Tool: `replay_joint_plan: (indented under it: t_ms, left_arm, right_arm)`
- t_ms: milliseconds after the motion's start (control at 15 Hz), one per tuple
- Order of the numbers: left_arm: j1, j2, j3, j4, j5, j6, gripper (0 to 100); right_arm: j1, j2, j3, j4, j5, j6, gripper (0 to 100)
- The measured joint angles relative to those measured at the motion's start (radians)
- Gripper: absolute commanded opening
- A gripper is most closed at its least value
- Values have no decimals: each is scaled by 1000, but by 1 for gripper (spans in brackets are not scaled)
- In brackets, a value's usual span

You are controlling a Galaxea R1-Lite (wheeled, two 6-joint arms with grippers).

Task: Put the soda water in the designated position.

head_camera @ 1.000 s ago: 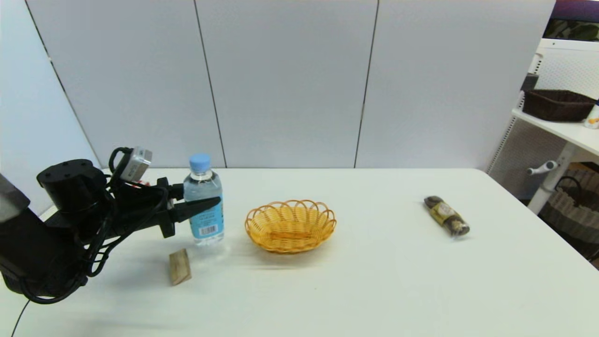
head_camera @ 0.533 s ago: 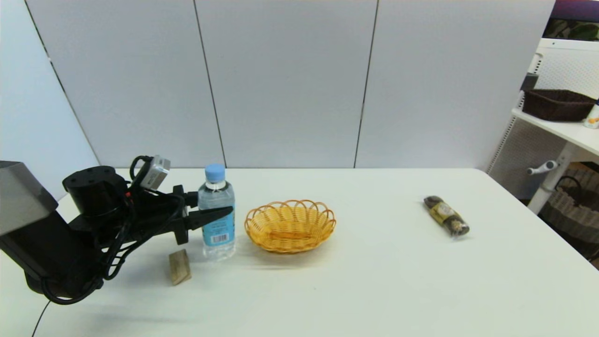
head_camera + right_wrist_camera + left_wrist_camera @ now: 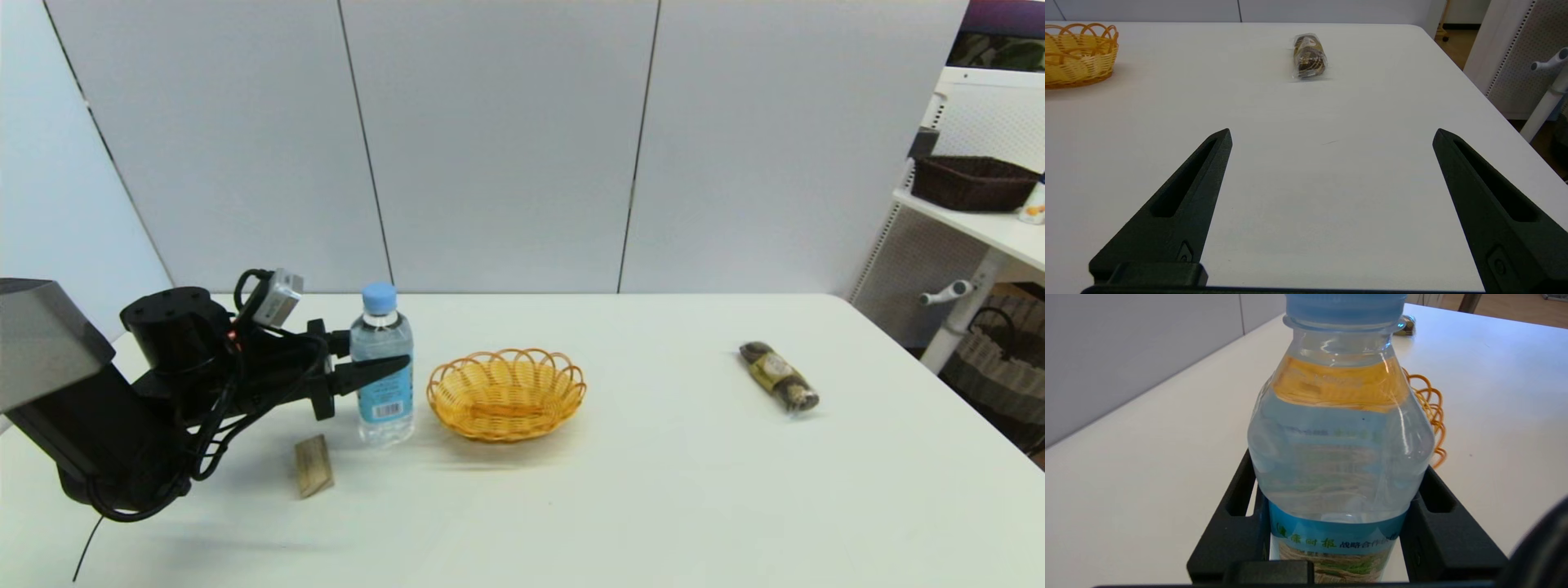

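Observation:
The soda water (image 3: 382, 371) is a clear bottle with a light blue cap and a blue label, upright at the left of the table. My left gripper (image 3: 377, 359) is shut on the soda water's body, one finger in front and one behind. The left wrist view shows the soda water (image 3: 1339, 428) filling the picture between the two black fingers (image 3: 1237, 514) of the left gripper (image 3: 1337, 463). I cannot tell whether its base touches the table. My right gripper (image 3: 1331, 134) hangs open and empty over the table's right part, out of the head view.
An orange woven basket (image 3: 506, 394) sits just right of the bottle, also seen as the basket (image 3: 1073, 53) in the right wrist view. A small wooden block (image 3: 313, 465) lies in front of the left gripper. A wrapped snack pack (image 3: 780, 377) lies far right. A shelf (image 3: 971, 204) stands beyond the table's right edge.
My left arm has carried the bottle rightward, closer to the basket, most of it in the first half second. Basket, block and snack pack have stayed put.

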Motion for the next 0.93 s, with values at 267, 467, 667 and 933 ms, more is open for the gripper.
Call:
replay_joint_plan:
  t_ms: [267,467,667,933]
  left_arm:
    - [0,19,-22,-1,8,-3,0]
    - [0,32,-24,-1,9,1,100]
    - [0,39,-24,-3,8,3,100]
    - [1,44,-24,-3,8,4,100]
  right_arm:
    - [0,0,0,0,0,0,100]
    - [0,0,0,0,0,0,100]
    - [0,0,0,0,0,0,100]
    - [0,0,0,0,0,0,100]
